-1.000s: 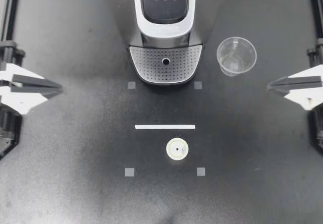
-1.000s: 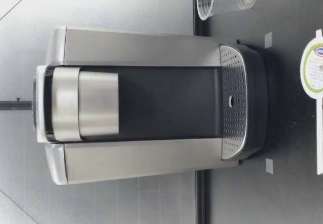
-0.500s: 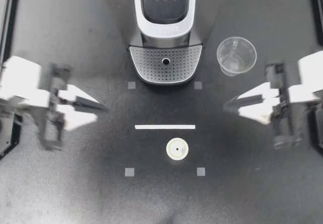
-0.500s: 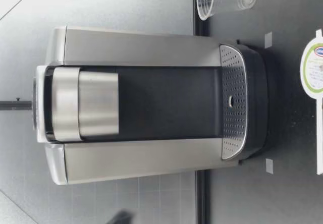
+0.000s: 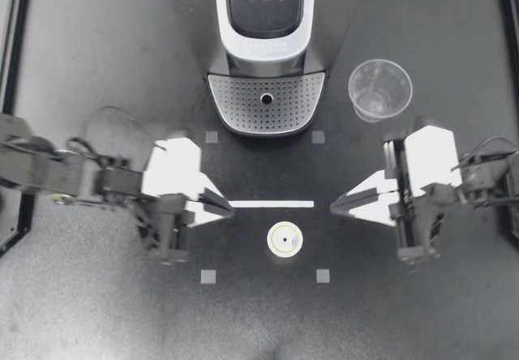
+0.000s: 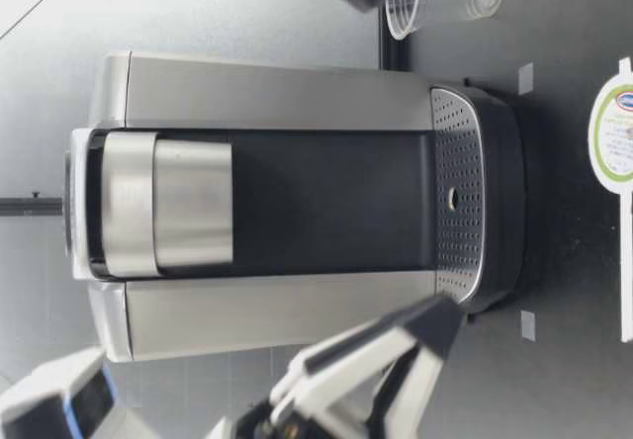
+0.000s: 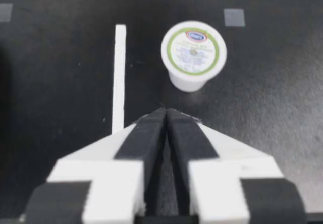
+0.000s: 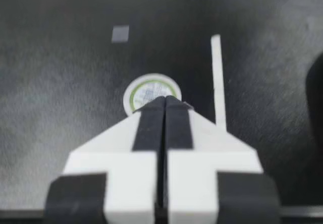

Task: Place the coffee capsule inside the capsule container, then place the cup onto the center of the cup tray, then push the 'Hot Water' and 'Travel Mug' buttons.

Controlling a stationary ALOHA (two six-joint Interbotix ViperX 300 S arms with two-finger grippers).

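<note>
Step one is not yet begun: the capsule (image 5: 285, 239) stands upright on the worktop (image 5: 97, 311) just beside the white line (image 5: 265, 204), untouched. My left gripper (image 5: 229, 210) and right gripper (image 5: 333, 207) sit off opposite ends of that line, both closed tight and empty. In my judgement, one gripper must next open and come down astride the capsule.

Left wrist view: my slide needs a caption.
Shut left gripper points toward the coffee capsule standing beside a white strip.

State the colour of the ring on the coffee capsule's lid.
Green, on the white lid of the coffee capsule; clearest in the left wrist view.
</note>
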